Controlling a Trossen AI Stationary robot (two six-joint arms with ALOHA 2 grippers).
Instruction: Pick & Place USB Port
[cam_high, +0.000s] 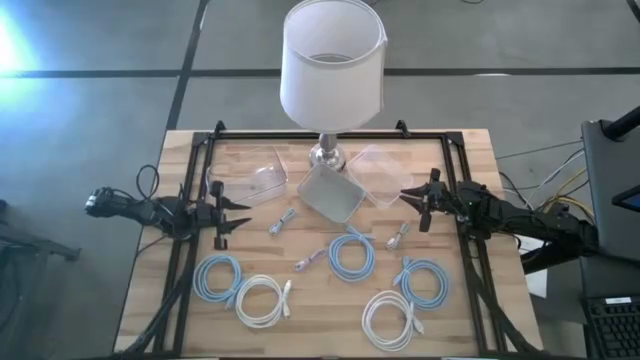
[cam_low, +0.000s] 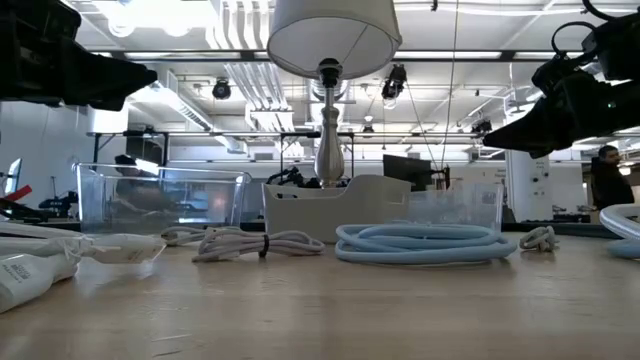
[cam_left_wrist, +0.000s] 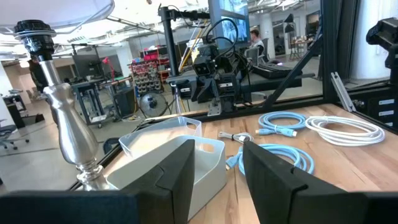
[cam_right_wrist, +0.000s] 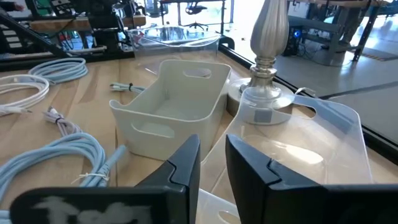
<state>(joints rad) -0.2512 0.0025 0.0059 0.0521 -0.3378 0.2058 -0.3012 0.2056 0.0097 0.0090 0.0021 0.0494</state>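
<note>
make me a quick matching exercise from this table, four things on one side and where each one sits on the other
Things:
1. lamp
2. grey bin
3. left end effector
4. right end effector

Places:
A. over the table's left side, beside a clear bin
B. centre back of the table
C. just in front of the lamp base
D. over the table's right side, beside a clear bin

Pairs: 1-B, 2-C, 3-A, 4-D
</note>
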